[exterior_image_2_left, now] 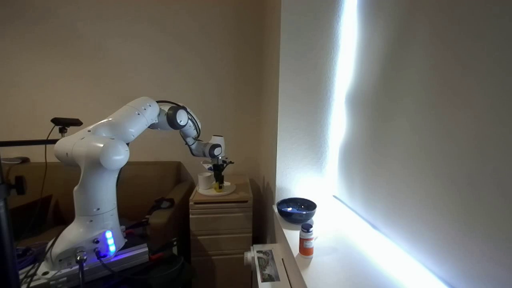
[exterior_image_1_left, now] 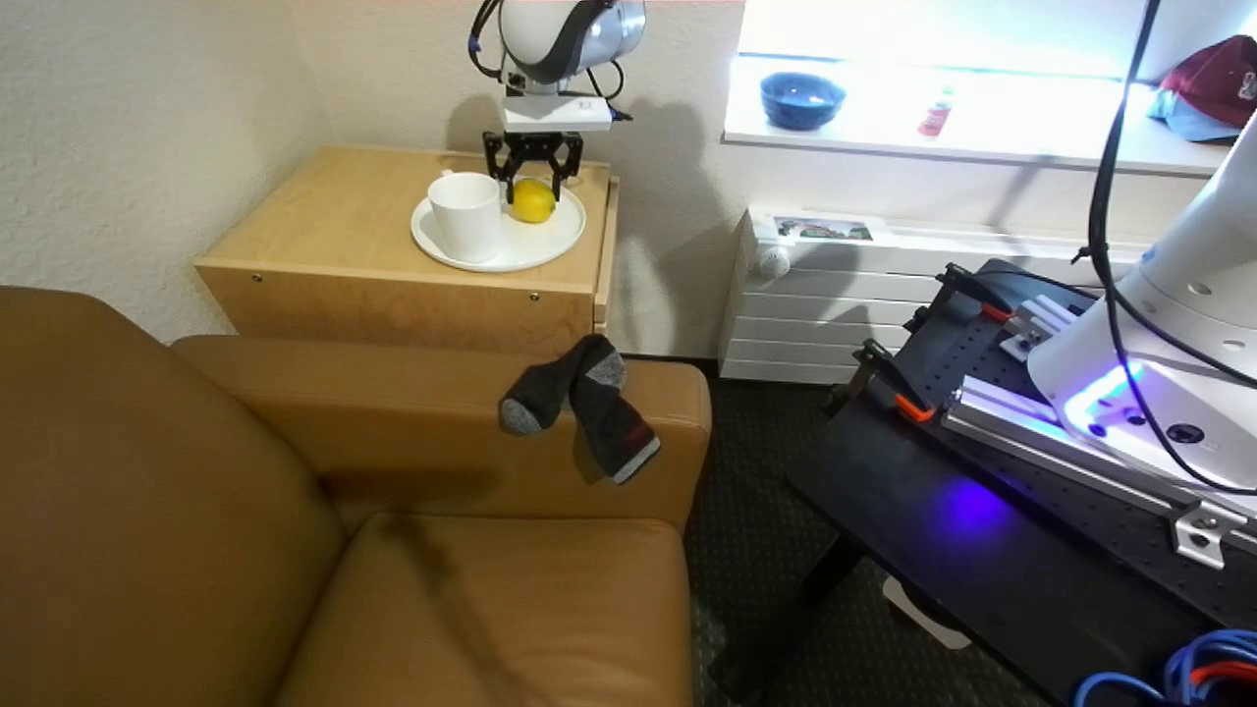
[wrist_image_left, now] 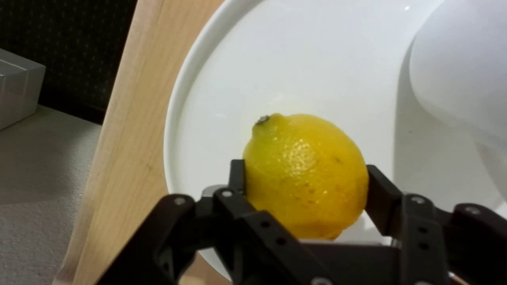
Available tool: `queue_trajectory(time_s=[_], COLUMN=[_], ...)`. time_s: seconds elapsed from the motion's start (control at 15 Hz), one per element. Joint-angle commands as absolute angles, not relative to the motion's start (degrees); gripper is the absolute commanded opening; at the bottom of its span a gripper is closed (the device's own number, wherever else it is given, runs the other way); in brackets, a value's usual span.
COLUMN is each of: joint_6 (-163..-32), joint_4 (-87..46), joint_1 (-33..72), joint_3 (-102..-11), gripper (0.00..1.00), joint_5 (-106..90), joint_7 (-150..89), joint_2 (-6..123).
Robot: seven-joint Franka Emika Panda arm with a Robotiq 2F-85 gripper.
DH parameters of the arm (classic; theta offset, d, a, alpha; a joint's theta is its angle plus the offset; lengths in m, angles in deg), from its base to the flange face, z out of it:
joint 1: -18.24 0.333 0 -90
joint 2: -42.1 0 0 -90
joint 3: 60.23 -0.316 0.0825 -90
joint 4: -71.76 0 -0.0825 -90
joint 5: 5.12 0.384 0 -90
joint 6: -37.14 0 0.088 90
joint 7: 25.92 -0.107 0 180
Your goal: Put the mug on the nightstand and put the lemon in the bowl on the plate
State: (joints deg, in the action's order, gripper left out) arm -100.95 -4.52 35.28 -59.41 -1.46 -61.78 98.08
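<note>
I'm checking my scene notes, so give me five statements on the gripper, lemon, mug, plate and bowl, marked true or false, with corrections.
1. The gripper has its jaws on both sides of the lemon. True.
2. The white mug stands on the white plate. True.
3. The mug lies on its side. False: it is upright.
4. The dark blue bowl is on the windowsill. True.
5. The plate rests on the windowsill. False: it is on the nightstand.

- Brown sofa (exterior_image_1_left: 570, 589), dark socks (exterior_image_1_left: 607, 417) slung over its armrest (exterior_image_1_left: 422, 393)
- Orange-labelled bottle (exterior_image_2_left: 306, 243) over on the windowsill (exterior_image_2_left: 336, 260)
- Maroon cap (exterior_image_1_left: 1213, 83) up there too
- White radiator (exterior_image_1_left: 825, 299) underneath
</note>
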Motion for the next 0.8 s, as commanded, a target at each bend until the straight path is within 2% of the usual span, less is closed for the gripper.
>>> queue_trajectory(time_s=[0.0,0.13,0.47,0.73], joint_6=[-101.4,-101.7,-103.4,-98.5], joint_4=[-5.2,-6.2,-18.6,-28.4], joint_1=[34.5,34.2,34.8,34.8], joint_3=[-60.2,-60.3,-58.3,-57.2], gripper=[0.47,0.47,0.47,0.47], joint_5=[-0.1,0.3,-2.7,-5.0], joint_7=[-61.0,-60.7,-57.2,-55.6], joint_2=[98.0,96.4,83.3,72.2])
